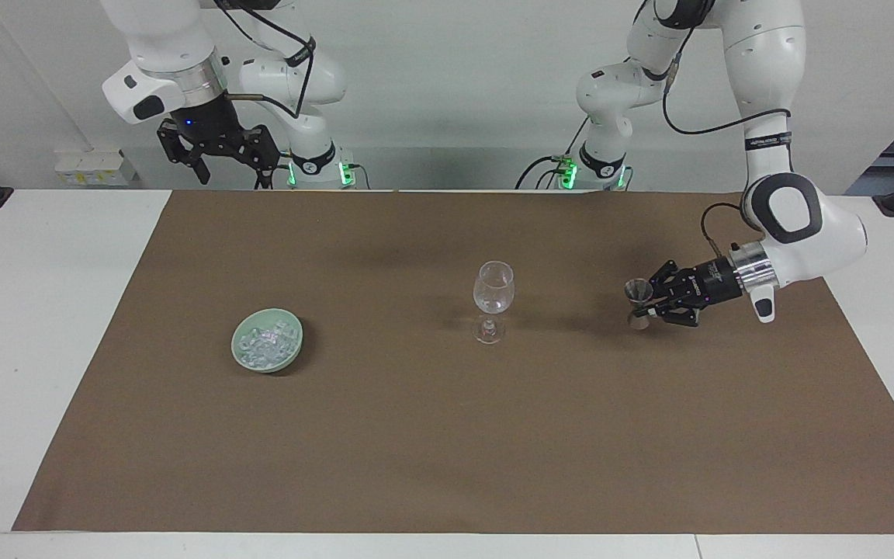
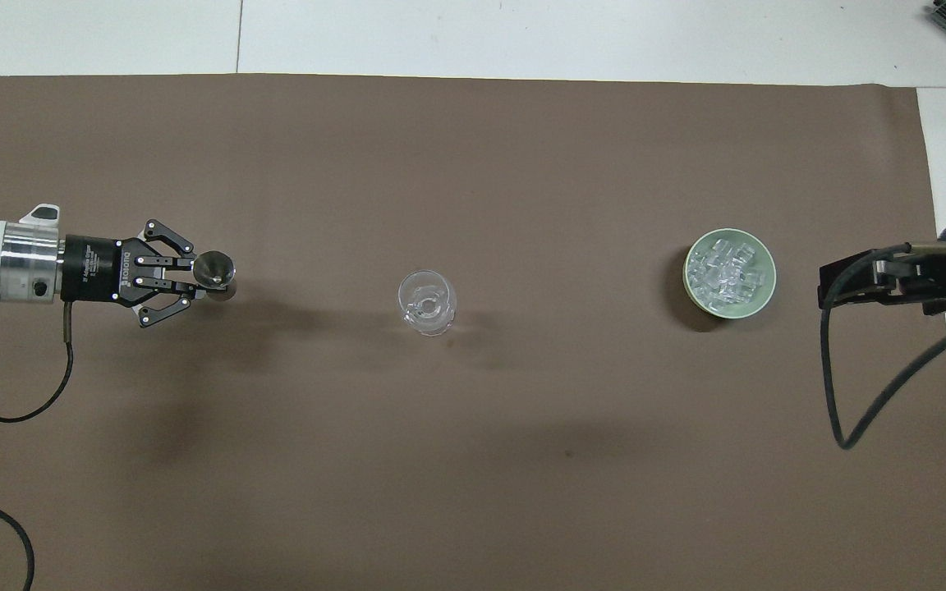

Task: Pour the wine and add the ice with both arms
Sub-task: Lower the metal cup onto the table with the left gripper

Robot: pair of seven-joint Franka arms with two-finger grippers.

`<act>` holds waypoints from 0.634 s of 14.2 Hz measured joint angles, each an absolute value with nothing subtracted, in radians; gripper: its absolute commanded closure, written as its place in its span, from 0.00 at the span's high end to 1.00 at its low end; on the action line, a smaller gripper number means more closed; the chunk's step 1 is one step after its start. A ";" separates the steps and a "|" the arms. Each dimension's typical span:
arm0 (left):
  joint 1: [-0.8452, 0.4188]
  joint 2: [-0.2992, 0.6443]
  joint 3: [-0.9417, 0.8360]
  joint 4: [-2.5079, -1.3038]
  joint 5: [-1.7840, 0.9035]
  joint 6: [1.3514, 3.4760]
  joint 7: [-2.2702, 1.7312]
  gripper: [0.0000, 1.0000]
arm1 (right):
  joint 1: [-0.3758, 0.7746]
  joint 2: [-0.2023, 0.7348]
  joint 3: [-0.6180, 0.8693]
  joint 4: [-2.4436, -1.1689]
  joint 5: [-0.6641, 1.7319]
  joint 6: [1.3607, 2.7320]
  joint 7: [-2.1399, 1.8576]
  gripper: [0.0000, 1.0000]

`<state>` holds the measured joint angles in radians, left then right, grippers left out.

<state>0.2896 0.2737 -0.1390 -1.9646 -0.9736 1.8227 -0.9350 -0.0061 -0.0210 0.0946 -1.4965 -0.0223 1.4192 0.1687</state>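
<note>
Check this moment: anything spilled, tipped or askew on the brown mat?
Nothing stands out. The wine glass stands upright, the ice lies inside its green bowl, and the left hand holds the metal jigger upright, low over the mat.

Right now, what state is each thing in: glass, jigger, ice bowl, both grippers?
Clear stemmed wine glass: upright on the brown mat, apart from both grippers.
Small metal hourglass-shaped jigger: upright, gripped at its waist.
Pale green bowl: upright, holding ice.
Left gripper: shut on the jigger, low over the mat.
Right gripper: open, raised, waiting.
</note>
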 measured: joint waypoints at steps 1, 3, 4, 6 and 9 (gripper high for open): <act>0.312 0.290 -0.139 -1.970 -0.995 1.814 -0.915 0.00 | -0.006 -0.021 0.095 -1.497 -0.022 1.419 0.169 1.00; 0.343 0.324 -0.139 -1.974 -1.027 1.804 -0.875 0.00 | -0.006 -0.021 0.095 -1.497 -0.022 1.419 0.169 1.00; 0.348 0.335 -0.140 -1.980 -1.050 1.803 -0.859 0.00 | -0.006 -0.021 0.095 -1.496 -0.022 1.419 0.169 1.00; 0.354 0.342 -0.140 -2.009 -1.108 1.803 -0.813 0.00 | -0.006 -0.021 0.095 -1.497 -0.022 1.419 0.169 1.00; 0.391 0.355 -0.139 -2.049 -1.139 1.803 -0.760 0.00 | -0.006 -0.021 0.095 -1.496 -0.022 1.419 0.169 1.00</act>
